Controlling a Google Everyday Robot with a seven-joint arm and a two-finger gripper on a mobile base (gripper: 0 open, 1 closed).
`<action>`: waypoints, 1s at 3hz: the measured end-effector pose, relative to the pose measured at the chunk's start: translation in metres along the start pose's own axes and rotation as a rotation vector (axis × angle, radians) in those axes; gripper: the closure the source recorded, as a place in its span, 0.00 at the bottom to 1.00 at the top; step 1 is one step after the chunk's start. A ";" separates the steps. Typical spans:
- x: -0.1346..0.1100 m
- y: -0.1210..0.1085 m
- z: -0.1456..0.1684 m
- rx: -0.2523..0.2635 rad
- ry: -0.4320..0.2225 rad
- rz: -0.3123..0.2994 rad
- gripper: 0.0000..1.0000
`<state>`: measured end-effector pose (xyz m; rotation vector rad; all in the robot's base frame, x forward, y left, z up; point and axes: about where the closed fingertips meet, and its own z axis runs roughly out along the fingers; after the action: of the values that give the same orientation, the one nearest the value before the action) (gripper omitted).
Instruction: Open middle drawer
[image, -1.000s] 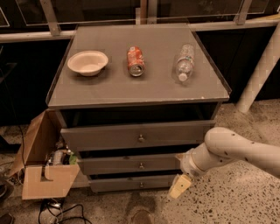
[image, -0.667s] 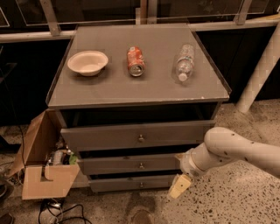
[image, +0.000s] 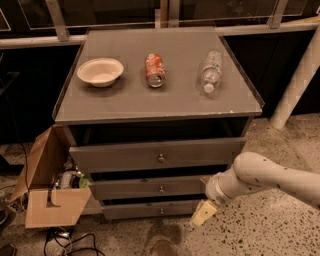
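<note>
The grey cabinet (image: 235, 107) has three drawers. The middle drawer (image: 130, 188) is a shallow grey front with a small round knob (image: 161, 189) at its centre, and it stands a little further out than the bottom drawer (image: 140, 211). Above it, the taller top drawer (image: 115, 156) juts out further. My gripper (image: 203, 213) hangs at the end of the white arm (image: 260, 177), low by the cabinet's right front corner. It is right of the middle drawer's front and below its knob height, not touching the knob.
On the cabinet top lie a white bowl (image: 100, 71), a red can (image: 155, 70) on its side and a clear bottle (image: 211, 71). An open cardboard box (image: 50, 200) stands on the floor at the left, with cables (image: 70, 239) in front. A white post (image: 300, 75) leans at the right.
</note>
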<state>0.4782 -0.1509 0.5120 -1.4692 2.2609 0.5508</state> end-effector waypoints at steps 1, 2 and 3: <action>0.003 0.006 0.012 -0.021 0.007 0.004 0.00; -0.006 -0.007 0.030 -0.018 -0.004 -0.006 0.00; -0.019 -0.028 0.034 0.009 -0.027 -0.025 0.00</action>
<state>0.5149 -0.1287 0.4898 -1.4749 2.2189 0.5493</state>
